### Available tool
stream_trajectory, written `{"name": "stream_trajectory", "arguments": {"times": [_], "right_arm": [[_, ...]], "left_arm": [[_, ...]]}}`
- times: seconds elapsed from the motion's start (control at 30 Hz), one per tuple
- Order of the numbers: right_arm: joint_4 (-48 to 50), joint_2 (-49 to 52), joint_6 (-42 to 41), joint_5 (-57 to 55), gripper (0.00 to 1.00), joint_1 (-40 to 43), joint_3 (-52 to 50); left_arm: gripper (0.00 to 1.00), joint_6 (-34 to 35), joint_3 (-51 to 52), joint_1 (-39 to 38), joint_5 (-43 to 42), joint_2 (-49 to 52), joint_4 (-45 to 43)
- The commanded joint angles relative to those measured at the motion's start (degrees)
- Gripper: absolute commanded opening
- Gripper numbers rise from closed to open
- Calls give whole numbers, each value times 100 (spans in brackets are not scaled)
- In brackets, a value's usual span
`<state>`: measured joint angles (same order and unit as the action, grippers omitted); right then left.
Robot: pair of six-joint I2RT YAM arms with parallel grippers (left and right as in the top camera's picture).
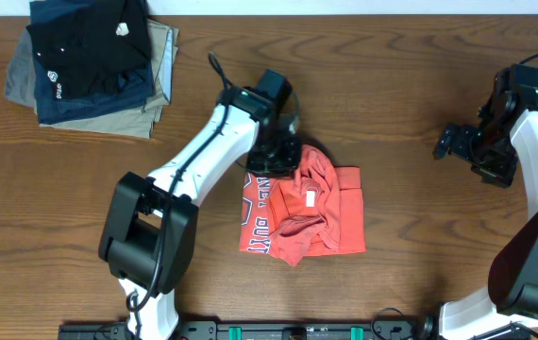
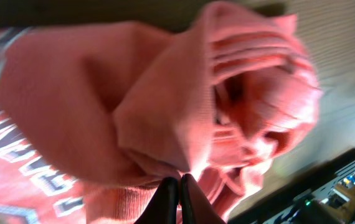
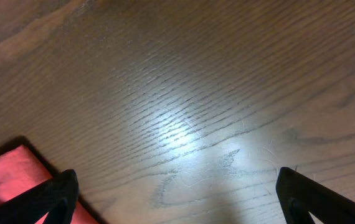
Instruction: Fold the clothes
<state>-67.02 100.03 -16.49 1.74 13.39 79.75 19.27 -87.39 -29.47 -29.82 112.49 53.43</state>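
The clothes, a coral-red T-shirt (image 1: 318,215), lie crumpled and partly folded at the middle of the table, with navy lettering (image 1: 254,219) along the left side and a small white neck tag (image 1: 311,197) on top. My left gripper (image 1: 277,161) is at the shirt's upper left edge. In the left wrist view its fingers (image 2: 179,180) are pressed together on a bunched fold of the shirt (image 2: 103,106). My right gripper (image 1: 453,142) hovers open over bare wood far to the right, fingers wide apart (image 3: 177,176). A corner of the shirt (image 3: 6,177) shows at its left finger.
A stack of black, navy and khaki folded garments (image 1: 94,61) sits at the back left corner. The black base rail (image 1: 278,331) runs along the table's near edge. Bare wooden table (image 1: 420,227) lies between the shirt and the right arm.
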Motion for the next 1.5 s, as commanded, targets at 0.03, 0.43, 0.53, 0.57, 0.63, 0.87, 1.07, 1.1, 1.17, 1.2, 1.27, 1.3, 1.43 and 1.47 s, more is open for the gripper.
{"name": "stream_trajectory", "arguments": {"times": [0.03,0.43,0.53,0.57,0.63,0.87,1.07,1.1,1.17,1.2,1.27,1.3,1.43,1.47], "right_arm": [[-2,-37,-17,20,99,4,33],[0,-37,-17,20,99,4,33],[0,-37,-20,20,99,4,33],[0,-37,-17,20,99,4,33],[0,-37,-17,20,99,4,33],[0,-37,-17,17,99,7,33],[-2,-37,-17,20,99,4,33],[-2,-37,-17,20,99,4,33],[0,-37,-17,20,99,4,33],[-2,-37,-17,20,99,4,33],[0,-37,-17,20,99,4,33],[0,-37,-17,20,99,4,33],[0,-37,-20,20,99,4,33],[-2,-37,-20,20,99,4,33]], "left_arm": [[6,256,-114,-256,-83,-94,-378],[6,951,-111,-903,98,-94,-1720],[25,1005,-107,-990,363,-94,-1801],[46,1003,-107,-1019,442,-94,-1799],[75,1001,-107,-1043,505,-94,-1797],[90,975,-109,-1051,245,-199,-1694],[91,737,-109,-1036,225,-741,-1141],[91,741,-109,-1016,315,-841,-977],[91,752,-109,-975,463,-970,-691],[91,763,-109,-968,503,-986,-551],[91,761,-90,-975,501,-946,-289],[91,761,-61,-1005,501,-911,-234],[91,1119,83,-1176,501,-636,-254],[91,1163,83,-1202,501,-564,-267]]}}
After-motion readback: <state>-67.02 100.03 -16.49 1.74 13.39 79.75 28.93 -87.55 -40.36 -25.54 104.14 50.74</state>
